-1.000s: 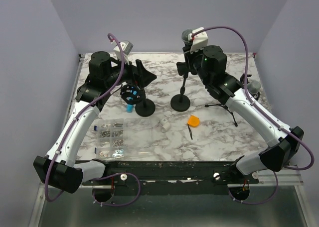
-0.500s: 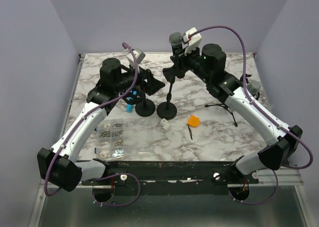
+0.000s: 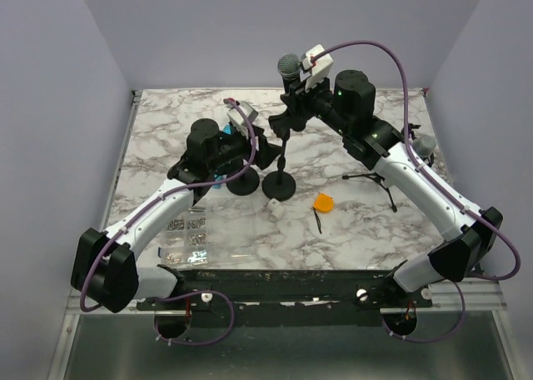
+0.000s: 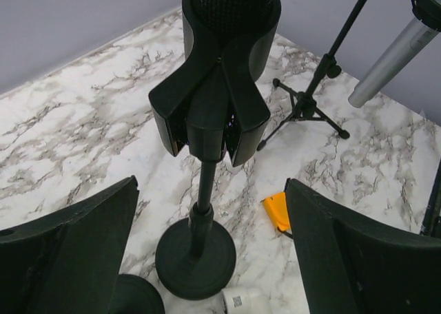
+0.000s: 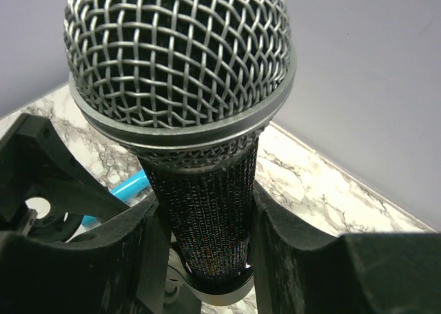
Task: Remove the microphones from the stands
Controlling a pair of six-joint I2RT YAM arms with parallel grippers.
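The microphone, black with a silver mesh head, stands upright in the clip of a black stand with a round base on the marble table. My right gripper is shut on the microphone body just below the head; in the right wrist view its fingers press both sides of the body. My left gripper is open beside the stand pole. In the left wrist view its fingers flank the stand base without touching it, with the clip above.
A second round-based stand with a blue part sits just left of the stand. A tripod with a silver microphone stands at the right. An orange piece, a small white cylinder and a clear screw box lie nearer.
My right gripper has moved left with the microphone and its stand. My left arm has swung right, bringing its open fingers to either side of the stand.
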